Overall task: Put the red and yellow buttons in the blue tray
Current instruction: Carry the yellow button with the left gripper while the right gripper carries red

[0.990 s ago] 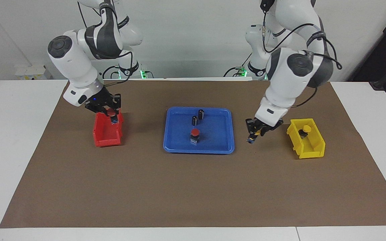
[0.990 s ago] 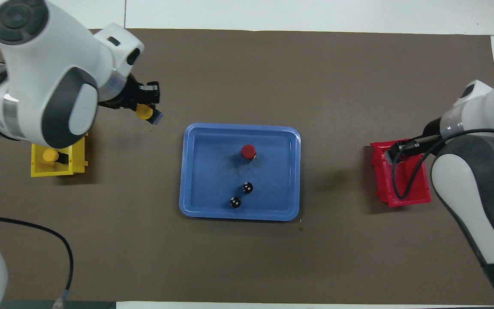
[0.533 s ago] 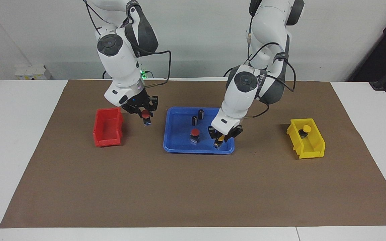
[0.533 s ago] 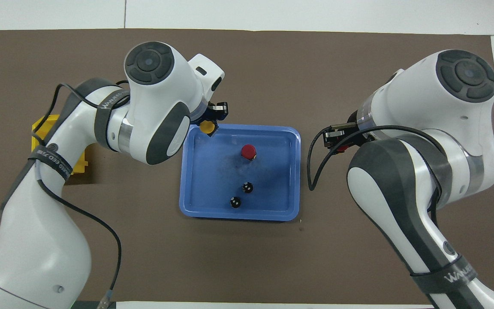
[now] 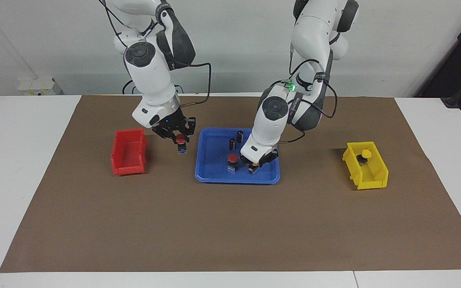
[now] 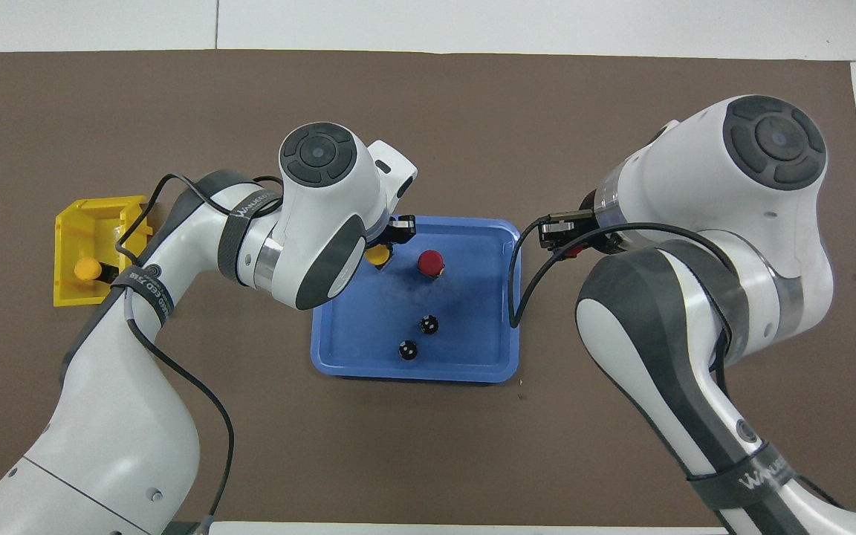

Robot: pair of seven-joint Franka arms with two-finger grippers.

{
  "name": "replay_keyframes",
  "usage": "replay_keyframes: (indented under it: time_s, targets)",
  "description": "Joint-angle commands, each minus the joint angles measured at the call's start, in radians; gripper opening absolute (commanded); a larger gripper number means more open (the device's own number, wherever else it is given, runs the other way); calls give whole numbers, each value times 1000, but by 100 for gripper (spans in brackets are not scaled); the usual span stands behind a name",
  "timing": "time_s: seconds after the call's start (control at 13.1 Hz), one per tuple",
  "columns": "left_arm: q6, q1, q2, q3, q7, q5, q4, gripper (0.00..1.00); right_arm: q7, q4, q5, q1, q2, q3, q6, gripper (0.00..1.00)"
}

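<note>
One red button (image 5: 232,159) stands in the tray (image 5: 214,176). Left pincer (image 5: 253,166) grips a yellow one beside it, at its 9 o'clock; right pincer (image 5: 180,143) carries a red one; another yellow (image 5: 365,154) waits in its bin (image 5: 368,179).

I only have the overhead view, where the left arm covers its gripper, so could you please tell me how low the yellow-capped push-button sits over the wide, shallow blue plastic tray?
Observer: The left gripper holds the yellow-capped button low inside the blue tray, beside the red-capped button standing there. I cannot confirm contact with the floor.
Operator: Thank you. And the right gripper?
Observer: The right gripper holds a second red-capped button in the air over the brown mat, between the small deep red plastic bin and the tray.
Operator: Is that bin empty?
Observer: Yes, nothing shows inside it.
</note>
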Motion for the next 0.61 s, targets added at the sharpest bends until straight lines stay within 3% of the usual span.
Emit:
replay_keyframes:
  time_s: [0.0, 0.15, 0.3, 0.53]
  targets:
    - [-12, -18, -29, 16, -7, -24, -24, 56, 40, -50, 12, 25, -6, -1, 85, 21]
    - [-25, -18, -36, 21, -34, -25, -1, 66, 77, -68, 12, 53, 12, -1, 152, 21]
    - [-62, 19, -94, 30, -25, -21, 0, 74, 100, -84, 12, 73, 35, -1, 214, 21]
    - [-232, 221, -208, 44, 162, -13, -1, 86, 117, -127, 18, 97, 35, 1, 264, 21]
